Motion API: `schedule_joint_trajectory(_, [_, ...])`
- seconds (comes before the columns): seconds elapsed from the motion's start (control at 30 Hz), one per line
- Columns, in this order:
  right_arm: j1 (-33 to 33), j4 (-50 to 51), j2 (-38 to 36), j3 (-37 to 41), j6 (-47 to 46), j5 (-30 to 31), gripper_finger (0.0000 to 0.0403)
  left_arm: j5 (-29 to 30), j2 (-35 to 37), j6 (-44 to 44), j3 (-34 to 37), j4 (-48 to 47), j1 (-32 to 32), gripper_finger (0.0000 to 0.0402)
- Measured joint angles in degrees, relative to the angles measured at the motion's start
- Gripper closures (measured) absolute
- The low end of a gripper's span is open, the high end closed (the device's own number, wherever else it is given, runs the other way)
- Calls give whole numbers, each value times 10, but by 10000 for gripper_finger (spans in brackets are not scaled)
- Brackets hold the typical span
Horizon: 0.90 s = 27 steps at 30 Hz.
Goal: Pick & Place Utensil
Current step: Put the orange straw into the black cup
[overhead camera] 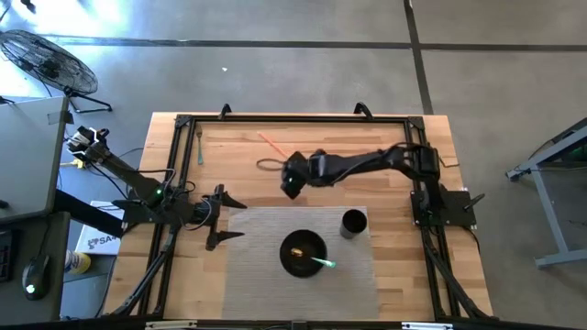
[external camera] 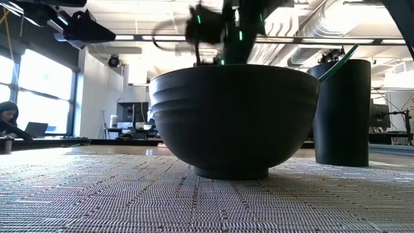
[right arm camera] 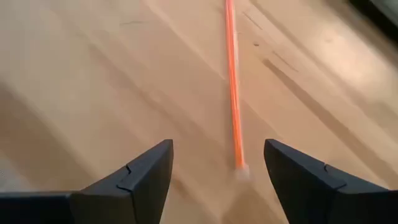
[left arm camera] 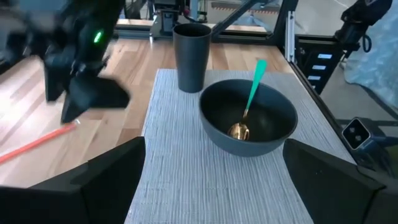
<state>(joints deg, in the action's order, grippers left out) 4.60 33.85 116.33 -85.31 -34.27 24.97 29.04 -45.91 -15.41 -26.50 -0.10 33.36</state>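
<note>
Wooden table (overhead camera: pixel 248 156), right gripper (right arm camera: pixel 217 163) jaws open over orange utensil (right arm camera: pixel 233 81), left jaws open

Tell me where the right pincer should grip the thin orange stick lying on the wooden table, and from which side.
Grip the thin orange stick on its shaft, a little in from the near end, coming straight down from above. It lies flat on the bare wooden table, so only a top approach fits. The open right pincer should straddle it with the fingers across its length.
</note>
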Motion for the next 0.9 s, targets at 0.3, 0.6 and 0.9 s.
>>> schedule_joint_trajectory(0.3, [69, -156, -1, 138, 6, -81, 173, 11, 1, 7, 0, 0, 0, 27])
schedule_joint_trajectory(0.6, [67, -192, -4, 163, 33, -100, 243, 35, 1, 8, 0, 0, 0, 27])
schedule_joint_trajectory(0.9, [67, -204, -2, 164, 47, -111, 318, 35, 1, 8, 0, 0, 0, 27])
